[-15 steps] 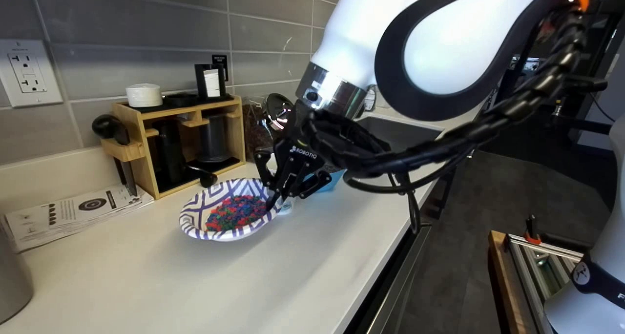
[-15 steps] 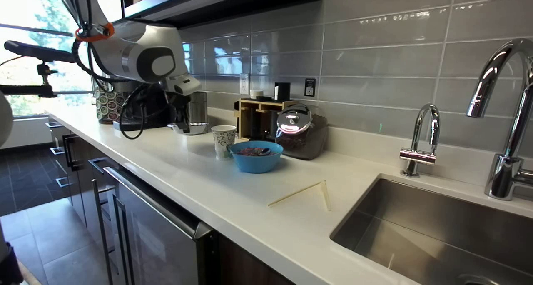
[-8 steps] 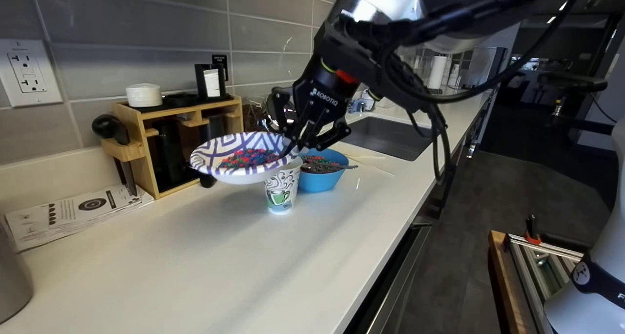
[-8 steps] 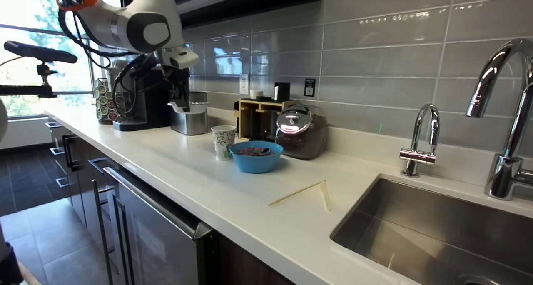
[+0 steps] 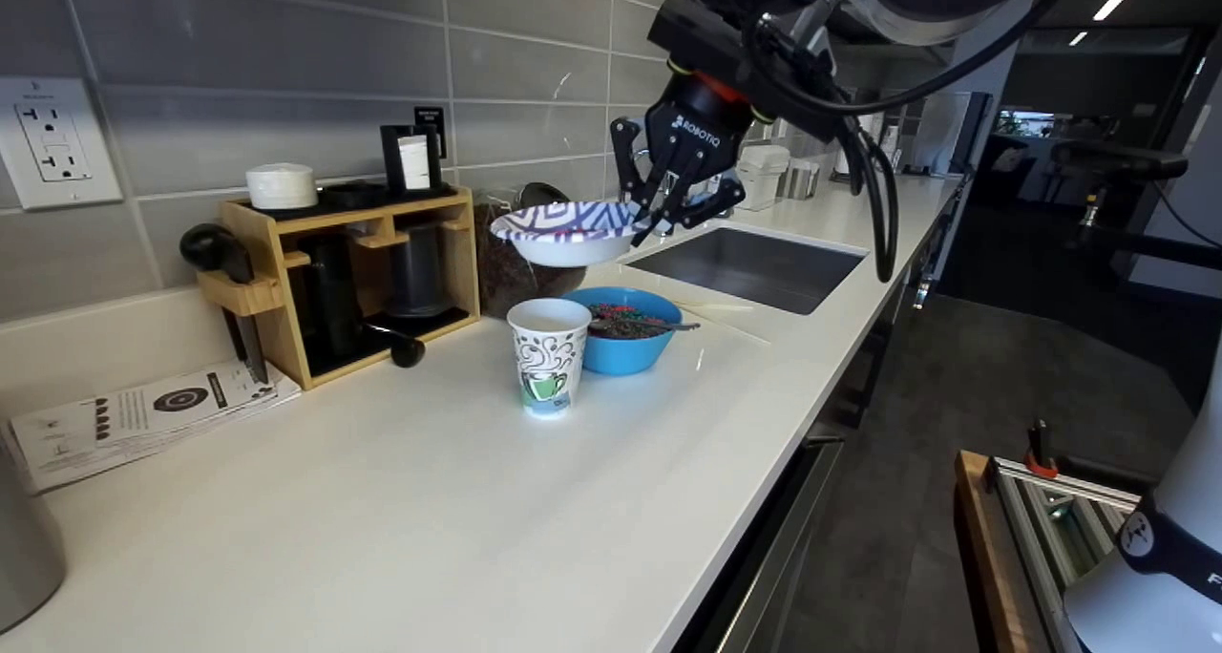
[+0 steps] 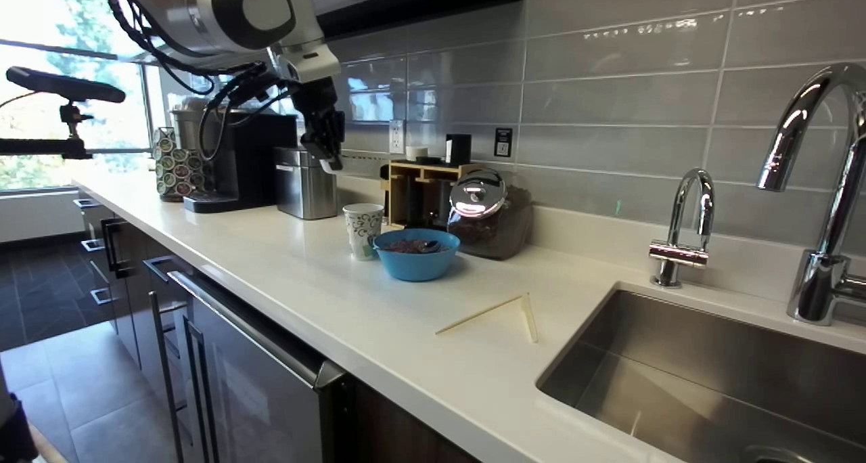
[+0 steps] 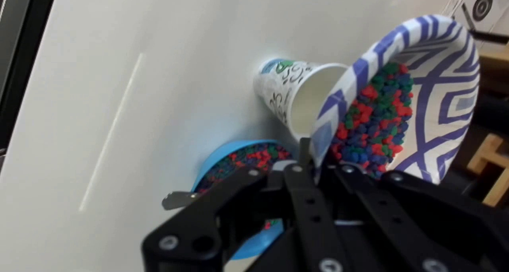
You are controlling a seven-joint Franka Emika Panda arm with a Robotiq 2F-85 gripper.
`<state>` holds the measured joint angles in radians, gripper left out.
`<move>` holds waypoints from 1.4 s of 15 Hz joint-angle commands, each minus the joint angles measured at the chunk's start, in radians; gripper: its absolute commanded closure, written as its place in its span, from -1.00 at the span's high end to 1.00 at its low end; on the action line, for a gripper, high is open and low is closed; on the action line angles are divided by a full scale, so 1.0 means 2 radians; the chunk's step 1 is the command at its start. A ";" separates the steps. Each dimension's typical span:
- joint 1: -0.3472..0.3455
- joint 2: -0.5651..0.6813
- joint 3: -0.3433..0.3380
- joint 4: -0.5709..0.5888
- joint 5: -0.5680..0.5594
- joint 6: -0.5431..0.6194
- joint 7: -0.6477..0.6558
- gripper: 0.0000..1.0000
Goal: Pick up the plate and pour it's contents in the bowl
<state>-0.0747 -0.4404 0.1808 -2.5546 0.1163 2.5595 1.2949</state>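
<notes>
My gripper (image 5: 644, 231) is shut on the near rim of the plate (image 5: 563, 249), well above the counter. The gripper also shows in an exterior view (image 6: 329, 153), where the plate barely shows. In the wrist view, the gripper (image 7: 316, 160) pinches the zigzag rim of the plate (image 7: 447, 85). The contents (image 7: 375, 123), red, blue and green little pieces, lie heaped in the plate. The blue bowl (image 5: 625, 352) stands on the counter below and beyond the plate, with similar pieces and a spoon in it. It also shows in an exterior view (image 6: 414, 265) and, partly hidden by the fingers, in the wrist view (image 7: 216, 154).
A white patterned cup (image 5: 549, 362) stands right beside the bowl, below the plate. A jar with a metal lid (image 6: 494, 212) and a wooden organizer (image 5: 372, 281) stand by the wall. Thin sticks (image 6: 480, 313) lie near the sink (image 6: 676, 368).
My gripper has lifted the plate from low over the counter and moved it towards the bowl and sink. The plate's tilt has changed, and the cup and bowl have come into view.
</notes>
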 commanded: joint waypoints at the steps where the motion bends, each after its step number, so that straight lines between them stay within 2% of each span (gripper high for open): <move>1: -0.048 -0.029 0.015 -0.010 -0.046 -0.030 0.075 -0.97; 7: -0.089 -0.028 0.015 -0.002 -0.111 -0.075 0.151 -0.97; 10: -0.099 -0.023 0.016 0.008 -0.151 -0.104 0.184 -0.97; 21: -0.075 0.054 0.017 0.095 -0.257 -0.223 0.220 -0.97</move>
<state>-0.2465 -0.4084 0.2117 -2.4412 -0.3317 2.1737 1.6904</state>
